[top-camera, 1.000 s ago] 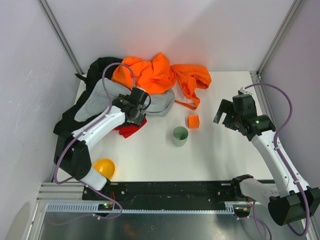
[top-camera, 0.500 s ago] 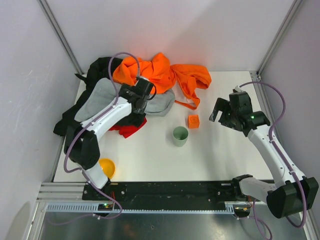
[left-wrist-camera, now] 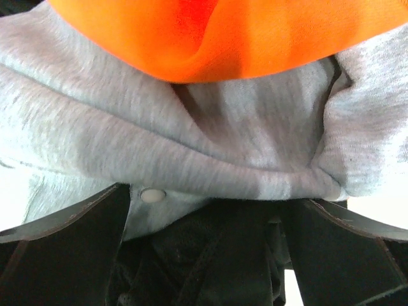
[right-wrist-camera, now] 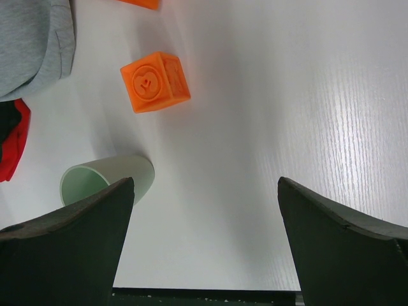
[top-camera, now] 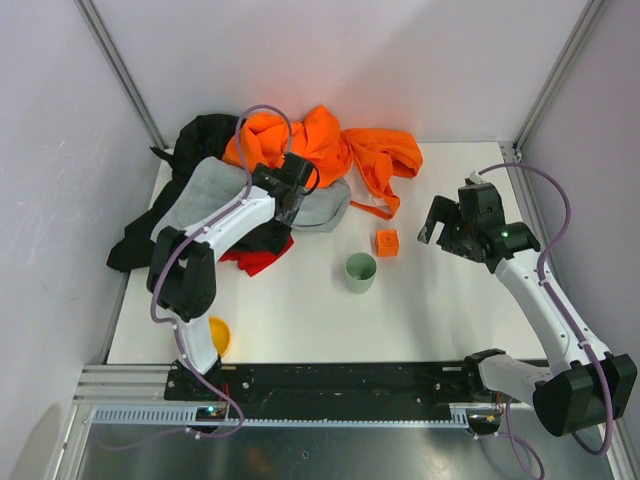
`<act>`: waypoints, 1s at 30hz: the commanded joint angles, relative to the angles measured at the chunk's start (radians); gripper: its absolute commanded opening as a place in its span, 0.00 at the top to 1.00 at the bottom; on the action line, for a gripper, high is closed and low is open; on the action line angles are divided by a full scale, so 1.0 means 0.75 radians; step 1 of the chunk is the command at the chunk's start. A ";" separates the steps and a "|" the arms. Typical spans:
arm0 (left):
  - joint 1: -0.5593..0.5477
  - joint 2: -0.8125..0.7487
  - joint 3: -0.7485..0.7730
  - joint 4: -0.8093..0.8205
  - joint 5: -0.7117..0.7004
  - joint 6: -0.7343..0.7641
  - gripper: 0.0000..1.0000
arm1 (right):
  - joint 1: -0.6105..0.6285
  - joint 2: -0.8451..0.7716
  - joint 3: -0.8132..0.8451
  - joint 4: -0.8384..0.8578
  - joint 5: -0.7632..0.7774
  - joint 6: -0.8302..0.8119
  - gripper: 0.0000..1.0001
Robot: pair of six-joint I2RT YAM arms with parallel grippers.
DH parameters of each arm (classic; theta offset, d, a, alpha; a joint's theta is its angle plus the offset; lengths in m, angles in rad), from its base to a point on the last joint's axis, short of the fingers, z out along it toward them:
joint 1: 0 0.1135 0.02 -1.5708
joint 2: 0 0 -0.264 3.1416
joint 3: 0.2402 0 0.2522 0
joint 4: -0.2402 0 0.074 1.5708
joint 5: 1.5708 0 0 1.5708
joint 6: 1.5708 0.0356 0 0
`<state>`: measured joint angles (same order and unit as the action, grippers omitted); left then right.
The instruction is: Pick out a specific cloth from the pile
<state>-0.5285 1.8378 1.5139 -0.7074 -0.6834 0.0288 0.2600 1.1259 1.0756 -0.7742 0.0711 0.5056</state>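
The pile of orange, grey and black garments fills the far left of the table. The red cloth pokes out at its near edge, partly under black fabric. My left gripper is low over the grey garment, beyond the red cloth. In the left wrist view, that gripper is open, with black fabric between its fingers, a grey fold ahead and orange cloth beyond. My right gripper hangs open over bare table. The right wrist view catches a corner of the red cloth.
A green cup stands near the table's middle, with an orange cube just behind it. Both show in the right wrist view, the cup beside the left finger of the gripper. A yellow bowl sits by the left arm's base.
My left gripper has moved from beside the red cloth farther back over the grey garment, toward the orange one. The right arm shifted slightly, then held still.
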 commanded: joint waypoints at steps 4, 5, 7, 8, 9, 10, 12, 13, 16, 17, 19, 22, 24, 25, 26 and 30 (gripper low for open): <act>0.053 0.087 0.108 0.099 0.201 0.044 0.15 | 0.009 -0.001 0.013 -0.021 0.011 0.041 0.01; 0.057 0.096 0.119 0.099 0.220 0.045 0.22 | 0.009 0.001 0.014 -0.020 0.011 0.044 0.01; 0.063 0.110 0.141 0.099 0.254 0.052 0.33 | 0.009 0.008 0.014 -0.017 0.013 0.052 0.01; 0.068 0.117 0.152 0.099 0.268 0.054 0.38 | 0.010 0.013 0.013 -0.015 0.012 0.055 0.01; 0.074 0.124 0.162 0.098 0.285 0.055 0.43 | 0.011 0.017 0.012 -0.010 0.013 0.058 0.01; 0.081 0.131 0.172 0.096 0.296 0.055 0.50 | 0.011 0.025 0.012 -0.006 0.012 0.061 0.01; 0.093 0.135 0.190 0.096 0.289 0.048 0.70 | 0.014 0.037 0.012 0.010 0.004 0.063 0.01; 0.100 0.133 0.200 0.096 0.284 0.048 0.76 | 0.017 0.043 0.012 0.016 -0.002 0.064 0.01; 0.128 0.118 0.241 0.096 0.271 0.045 0.86 | 0.025 0.061 0.013 0.033 -0.011 0.064 0.01; 0.140 0.113 0.263 0.095 0.270 0.042 0.88 | 0.026 0.066 0.012 0.038 -0.014 0.065 0.01; 0.163 0.105 0.323 0.089 0.267 0.039 0.90 | 0.029 0.075 0.013 0.049 -0.023 0.066 0.01; 0.183 0.088 0.422 0.086 0.239 0.062 0.93 | 0.033 0.078 0.013 0.059 -0.037 0.066 0.01; 0.195 0.084 0.498 0.087 0.210 0.077 0.94 | 0.034 0.075 0.013 0.061 -0.045 0.066 0.01; 0.206 0.080 0.534 0.088 0.203 0.077 0.95 | 0.034 0.074 0.013 0.061 -0.048 0.065 0.01; 0.221 0.076 0.568 0.088 0.203 0.066 0.95 | 0.034 0.074 0.014 0.062 -0.054 0.065 0.01; 0.297 0.068 0.709 0.088 0.217 -0.010 0.97 | 0.034 0.078 0.024 0.046 -0.075 0.068 0.01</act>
<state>-0.3729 1.9312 1.9121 -0.7174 -0.4679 0.0563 0.2798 1.1843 1.0756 -0.7563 0.0357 0.5476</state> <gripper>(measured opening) 0.145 0.993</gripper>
